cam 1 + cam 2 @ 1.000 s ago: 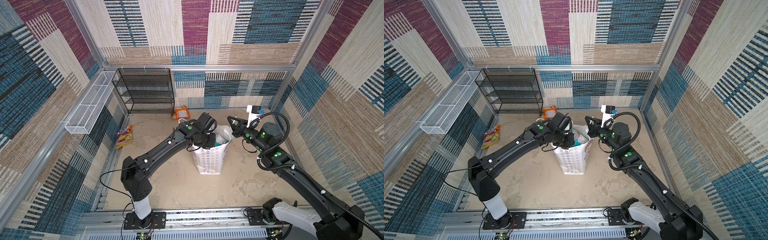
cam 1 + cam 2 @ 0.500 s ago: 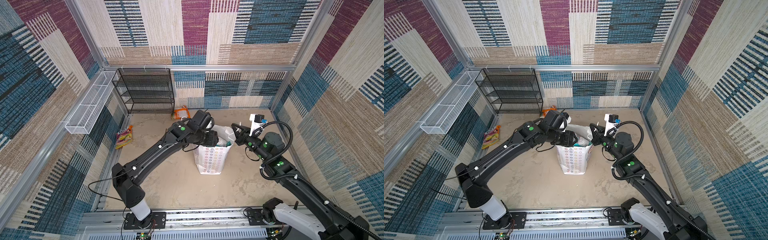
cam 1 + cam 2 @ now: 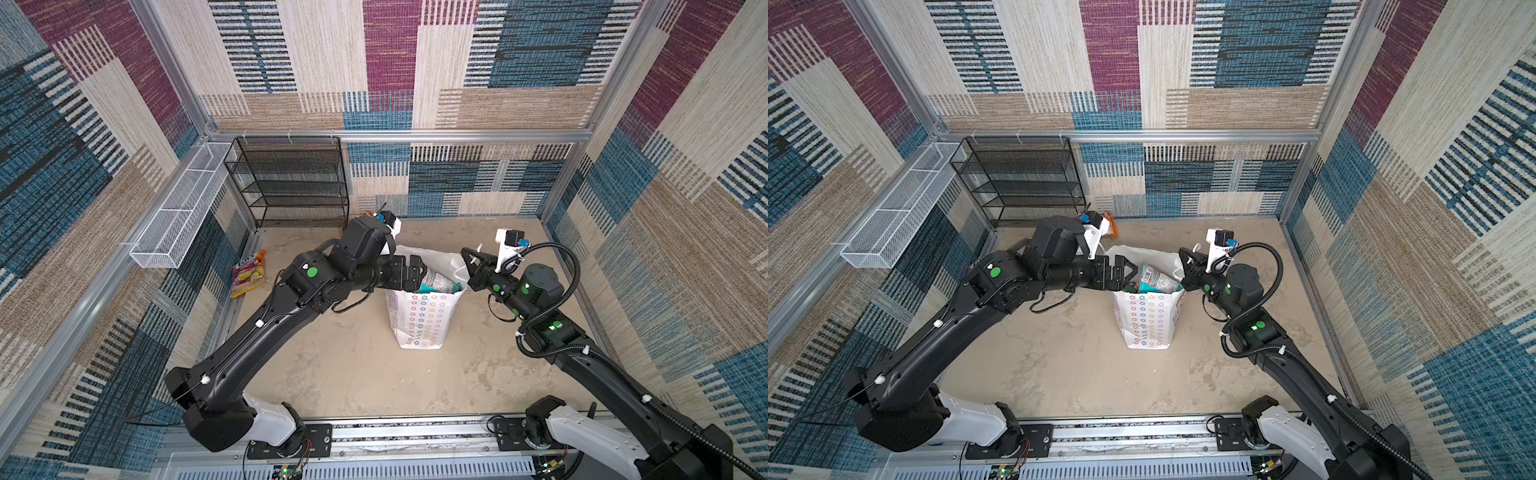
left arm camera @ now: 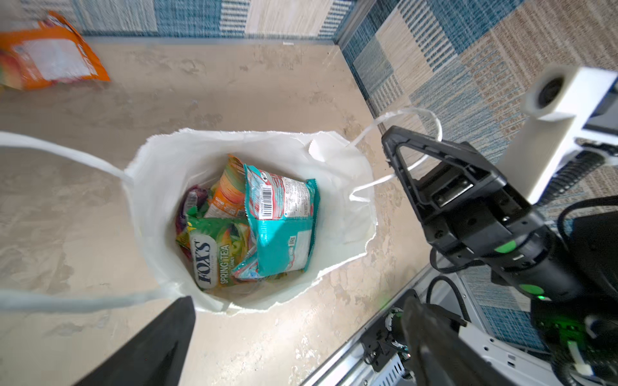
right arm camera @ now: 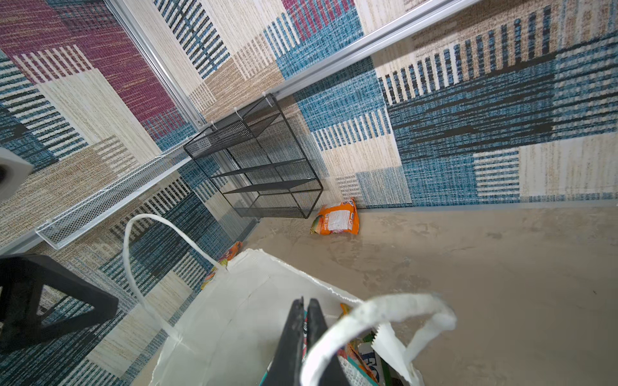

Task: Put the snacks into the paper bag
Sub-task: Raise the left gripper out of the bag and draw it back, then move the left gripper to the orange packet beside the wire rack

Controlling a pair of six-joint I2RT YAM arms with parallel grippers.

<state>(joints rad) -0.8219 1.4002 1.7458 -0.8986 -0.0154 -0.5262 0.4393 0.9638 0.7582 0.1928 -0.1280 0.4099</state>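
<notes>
The paper bag [image 3: 419, 324] stands upright near the middle of the table [image 3: 353, 374] with its mouth open, and the two arms meet over it from either side. The left gripper [image 3: 1133, 276] reaches in at a downward slant from the left and hovers at the bag's left rim, its jaws spread wide and holding nothing. In the left wrist view its two dark fingers [image 4: 157, 337] frame the open mouth from above. Several of the snacks lie inside the bag. A teal pouch [image 4: 284, 227] is on top, barcode side up, leaning toward the right wall of the bag. A green pouch [image 4: 217, 260] marked FOX'S lies beside it, an orange pouch [image 4: 229, 194] behind it, and a purple pouch [image 4: 187, 204] is mostly buried. In both top views the teal pouch pokes up to about the rim. The right gripper [image 3: 469, 259] sits at the bag's right rim with its jaws pressed together. The right cord handle [image 5: 394, 300] loops across the closed fingers, and I cannot tell whether the cord is pinched between them or only draped over them. The other handle [image 5: 127, 254] arches free on the left side. Two snacks lie outside the bag. One is an orange pouch [image 5: 336, 220] on the table at the far wall, just right of the black mesh rack [image 3: 291, 187]. The other is a pink-yellow pouch [image 3: 248, 276] at the left edge of the table by the left wall, below the white wire basket [image 3: 178, 216].
</notes>
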